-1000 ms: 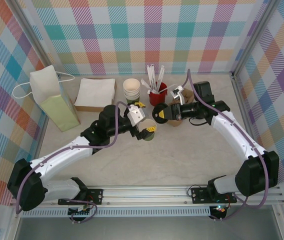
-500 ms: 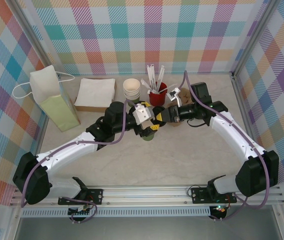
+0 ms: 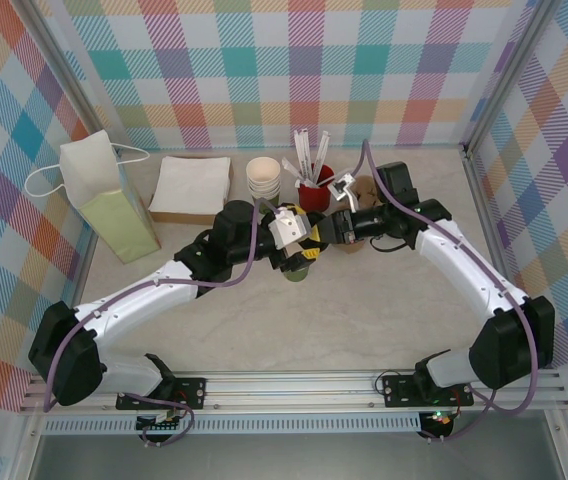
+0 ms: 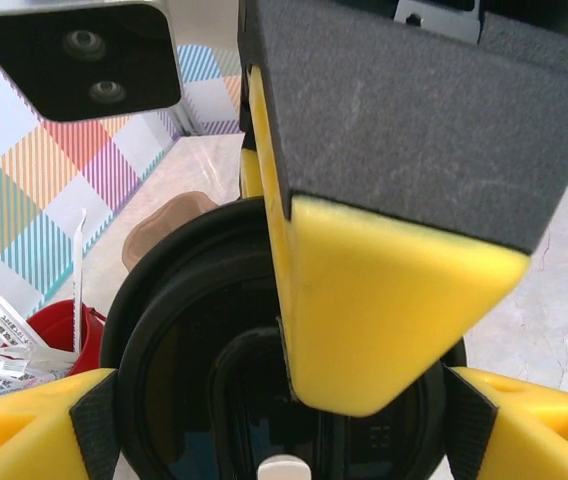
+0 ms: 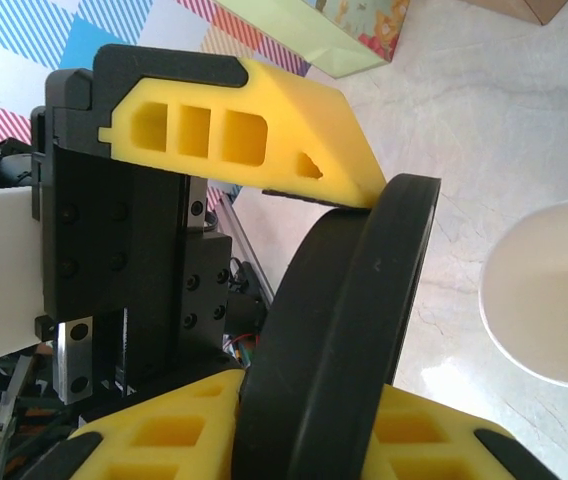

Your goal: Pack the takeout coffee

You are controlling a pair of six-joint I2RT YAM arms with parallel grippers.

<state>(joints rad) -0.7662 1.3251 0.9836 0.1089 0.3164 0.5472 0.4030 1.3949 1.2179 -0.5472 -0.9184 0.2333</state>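
Left claw (image 4: 282, 425) still part open above the takeout coffee (image 3: 299, 272), mid-surface. Right claw (image 5: 304, 430) clamped on its black lid (image 5: 349, 300). Red stirrer cup (image 3: 316, 192) just beyond, at 12 o'clock.

The pale table (image 3: 344, 320) bears a paper bag (image 3: 109, 195), napkins (image 3: 192, 185), stacked cups (image 3: 263, 178), red cup (image 3: 315, 190) and takeout coffee (image 3: 299, 272).

Along the back of the table (image 3: 264, 330) stand, left to right, a paper bag (image 3: 109, 195), a napkin stack (image 3: 192, 185), a stack of cups (image 3: 263, 177) and a cup of stirrers (image 3: 314, 192). Just in front of the last two, my left claw (image 3: 301, 250) and right claw (image 3: 319, 236) meet. The takeout coffee (image 3: 300, 271) sits on the table under them. The lid (image 5: 344, 330) is between my right claw's fingers, with the stack of cups beyond it.
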